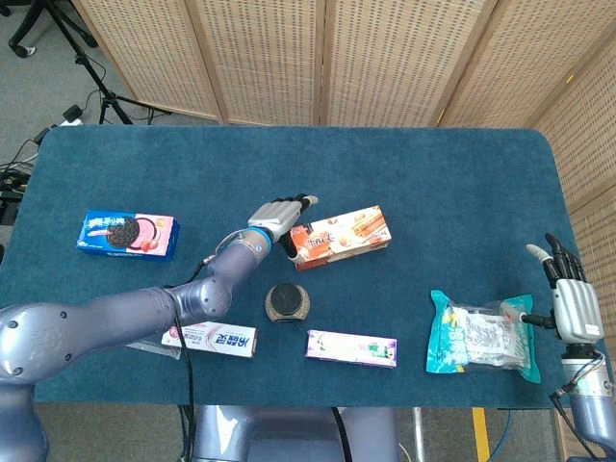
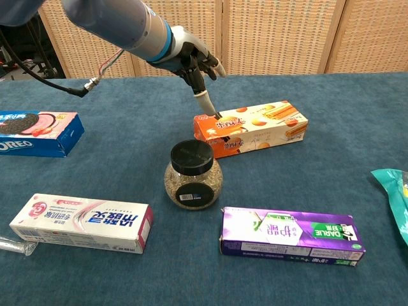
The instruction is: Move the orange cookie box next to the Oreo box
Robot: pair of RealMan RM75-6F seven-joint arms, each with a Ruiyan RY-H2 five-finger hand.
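Left hand [image 1: 279,216] spread, holding nothing, thumb tip at left end of orange cookie box [image 1: 339,236]. Oreo box [image 1: 127,234] well apart. Right hand [image 1: 575,306] spread beside snack bag [image 1: 478,334].

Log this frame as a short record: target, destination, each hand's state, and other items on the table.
target: orange cookie box, lying flat mid-table, not lifted
destination: Oreo box, far left, well apart from the target
left hand: left hand at the target's left end, fingers spread, one tip at the box's top corner; holds nothing
right hand: right hand at the table's right edge, fingers apart, holds nothing
other items: jar, toothpaste box, purple box, teal packet
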